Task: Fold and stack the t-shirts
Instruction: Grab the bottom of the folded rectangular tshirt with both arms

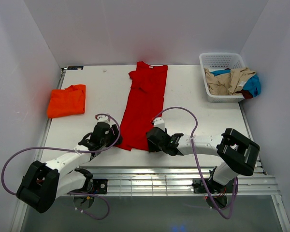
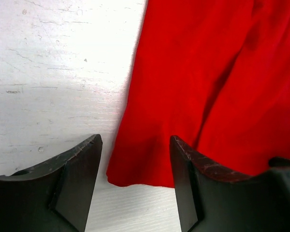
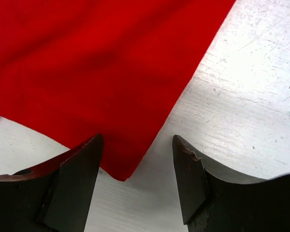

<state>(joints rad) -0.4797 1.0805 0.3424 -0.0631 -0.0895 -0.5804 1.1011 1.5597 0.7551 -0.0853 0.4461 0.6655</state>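
A red t-shirt, folded lengthwise into a long strip, lies down the middle of the white table, collar far, hem near. My left gripper is open at the hem's left corner; in the left wrist view that corner of the red t-shirt sits between the open fingers. My right gripper is open at the hem's right corner; in the right wrist view the corner of the red t-shirt lies between its fingers. A folded orange t-shirt lies at the left.
A white basket at the far right holds crumpled beige, blue and red garments. White walls enclose the table on three sides. A slatted metal edge runs along the near side by the arm bases.
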